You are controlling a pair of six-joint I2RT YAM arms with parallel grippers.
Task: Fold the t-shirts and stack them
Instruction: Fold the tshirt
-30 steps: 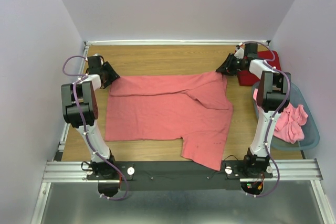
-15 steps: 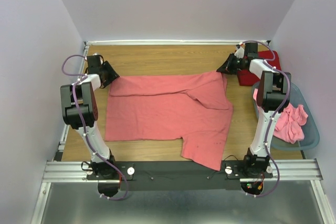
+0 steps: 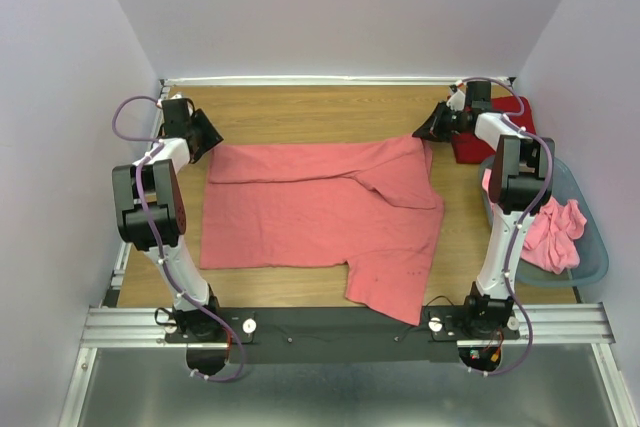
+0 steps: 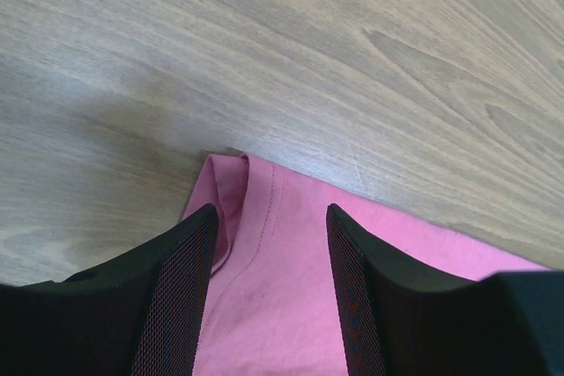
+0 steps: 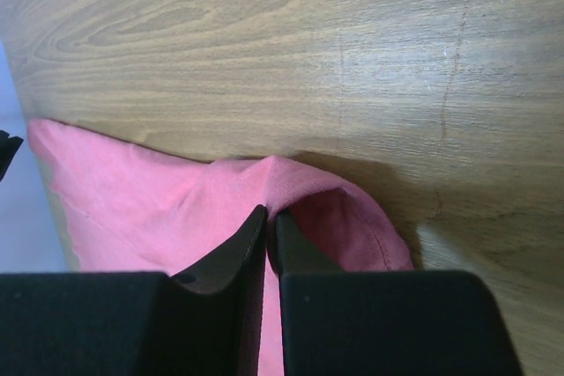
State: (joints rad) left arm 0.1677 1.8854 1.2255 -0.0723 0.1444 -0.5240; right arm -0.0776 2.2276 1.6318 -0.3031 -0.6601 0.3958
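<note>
Now pinches right fingers [image 5: 262, 235] shut on far-right corner of salmon-pink t-shirt [image 3: 320, 212] spread across worktop [image 3: 320, 107], shifts left fingers [image 3: 208, 135] slightly toward far edge, open astride far-left corner, gripping nothing.

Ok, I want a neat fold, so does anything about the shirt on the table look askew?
Yes. The salmon t-shirt is not flat: its right side lies doubled over along a diagonal crease, and a flap at its near right juts past the rest toward the near edge. Nothing looks torn or spilled.
</note>
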